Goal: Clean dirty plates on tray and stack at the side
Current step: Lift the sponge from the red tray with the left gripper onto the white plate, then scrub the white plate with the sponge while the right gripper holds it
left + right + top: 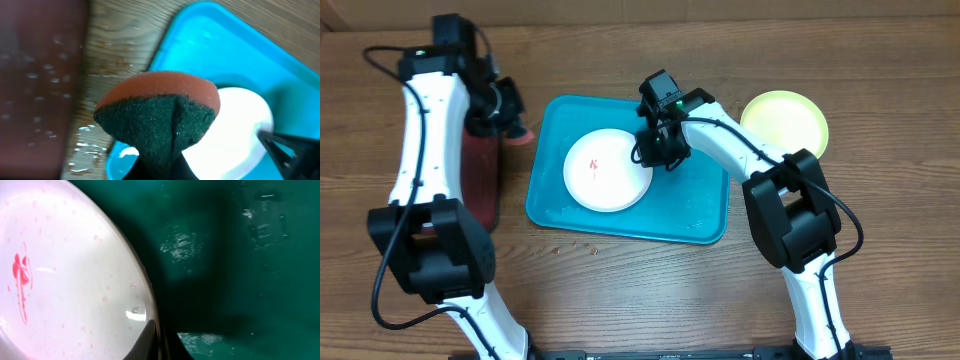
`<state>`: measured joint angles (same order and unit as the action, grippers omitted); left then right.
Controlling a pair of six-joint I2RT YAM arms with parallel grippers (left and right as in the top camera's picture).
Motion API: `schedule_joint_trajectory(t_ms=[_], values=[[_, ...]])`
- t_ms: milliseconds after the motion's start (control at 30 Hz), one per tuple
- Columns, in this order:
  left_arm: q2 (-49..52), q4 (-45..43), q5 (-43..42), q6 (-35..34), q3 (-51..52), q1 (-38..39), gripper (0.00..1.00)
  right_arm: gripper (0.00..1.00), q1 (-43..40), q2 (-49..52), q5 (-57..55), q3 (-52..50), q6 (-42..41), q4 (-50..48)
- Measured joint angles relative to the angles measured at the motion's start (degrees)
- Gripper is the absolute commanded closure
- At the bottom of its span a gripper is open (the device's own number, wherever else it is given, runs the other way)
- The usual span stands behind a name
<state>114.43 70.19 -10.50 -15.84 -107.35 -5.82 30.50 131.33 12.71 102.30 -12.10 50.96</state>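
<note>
at centre frame of the overhead view, the turquoise tray (705, 215) lies flat on the wooden table (620, 290). its long axis runs left to right, the right end a little lower in frame.

a white plate (610, 185) sits face up on the left half of the tray. the only marking found is a red smear (594, 166) left of the plate's centre. close up from my right wrist it is a blot with a thin trailing streak, not legible as writing. water beads are noted on the plate and on the tray floor.

a yellow-green plate (785, 122) rests on the table at upper right, off the tray and just beside its far right corner.

my right gripper (658, 152) is at the white plate's right edge, fingers closed onto its rim.

my left gripper (508, 115) is at upper left, beside the tray's upper left corner. its fingers are pinched on a sponge (520, 132), with the orange-red layer below the dark green scouring face. a dark red tray (485, 180) lies below that arm, wet with droplets.
</note>
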Motion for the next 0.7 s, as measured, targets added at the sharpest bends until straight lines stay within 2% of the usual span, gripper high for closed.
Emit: schedule_joint_trajectory(t_ms=[433, 700], values=[[0.00, -2.89, -0.07, -0.59, 1.44, 11.32, 0.96, 0.96, 0.79, 0.00, -0.70, -0.11, -4.74, -0.22], [0.00, -12.70, -0.11, -2.67, 12.63, 16.85, 0.96, 0.96, 0.79, 0.00, -0.70, -0.11, -5.88, -0.22]])
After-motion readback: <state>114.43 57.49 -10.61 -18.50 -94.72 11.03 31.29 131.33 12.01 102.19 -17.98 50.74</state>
